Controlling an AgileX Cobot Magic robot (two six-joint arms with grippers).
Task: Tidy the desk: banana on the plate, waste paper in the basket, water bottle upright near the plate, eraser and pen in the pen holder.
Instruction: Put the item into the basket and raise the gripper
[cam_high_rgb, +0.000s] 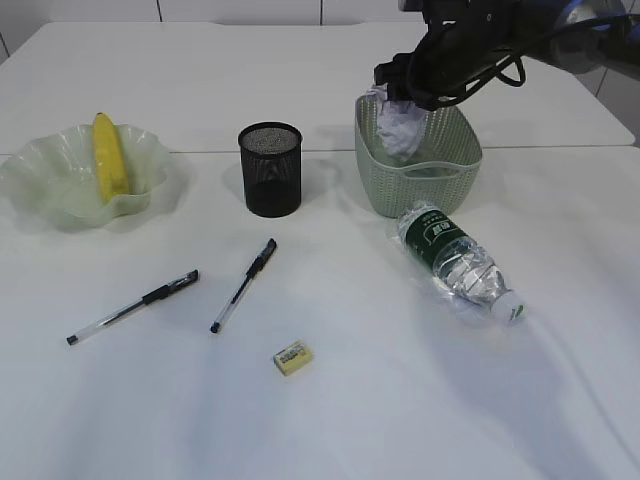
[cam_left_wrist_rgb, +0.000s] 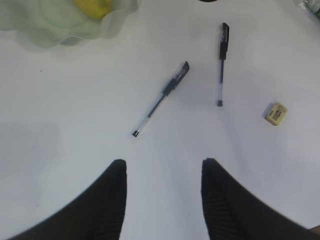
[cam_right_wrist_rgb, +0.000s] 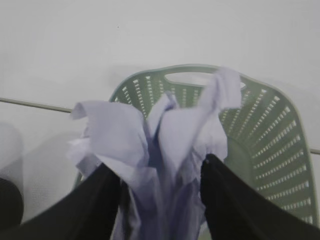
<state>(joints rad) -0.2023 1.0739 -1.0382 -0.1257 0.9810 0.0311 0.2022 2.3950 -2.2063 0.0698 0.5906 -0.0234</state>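
My right gripper (cam_high_rgb: 402, 98) hovers over the sage-green basket (cam_high_rgb: 432, 172). Its fingers (cam_right_wrist_rgb: 160, 172) are spread wide, with the crumpled white waste paper (cam_right_wrist_rgb: 150, 135) loose between them; the paper (cam_high_rgb: 400, 130) hangs down inside the basket. My left gripper (cam_left_wrist_rgb: 164, 167) is open and empty above the desk. The banana (cam_high_rgb: 108, 158) lies in the pale green plate (cam_high_rgb: 40, 165). The water bottle (cam_high_rgb: 455, 262) lies on its side in front of the basket. Two pens (cam_high_rgb: 243, 284) (cam_high_rgb: 133, 306) and the eraser (cam_high_rgb: 292, 357) lie on the desk. The black mesh pen holder (cam_high_rgb: 270, 168) stands upright.
The white desk (cam_high_rgb: 420, 400) has a seam across it behind the plate and basket. In the left wrist view both pens (cam_left_wrist_rgb: 161, 98) (cam_left_wrist_rgb: 220, 64) and the eraser (cam_left_wrist_rgb: 275, 113) lie ahead of the fingers, and the plate (cam_left_wrist_rgb: 50, 25) is at the top left.
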